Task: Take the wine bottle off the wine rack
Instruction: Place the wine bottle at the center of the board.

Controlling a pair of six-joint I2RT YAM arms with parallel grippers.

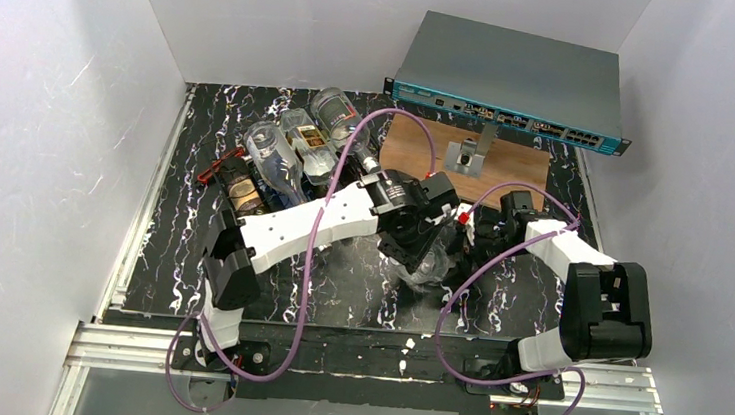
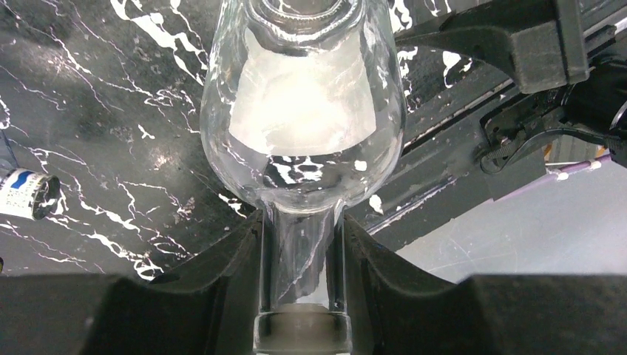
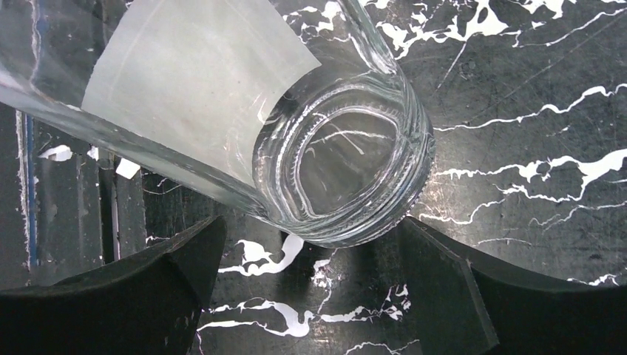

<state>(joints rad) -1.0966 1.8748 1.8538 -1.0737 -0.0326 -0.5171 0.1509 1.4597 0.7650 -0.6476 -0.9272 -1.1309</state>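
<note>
A: Where do we find the clear glass wine bottle [image 2: 303, 111]?

B: We see it off the low black wire wine rack [image 1: 229, 167], tilted over the black marbled table [image 1: 180, 241] near its front middle, well apart from the rack. We cannot tell whether it touches the tabletop.

A: And our pincers?

B: Our left gripper [image 2: 299, 222] is clenched on the bottle's slim neck, one finger on each side. Our right gripper [image 3: 310, 237] is spread wide, its fingers flanking the round base.

A: The rack itself?

B: Other bottles [image 1: 283, 155] lie across it at the far left.
</note>
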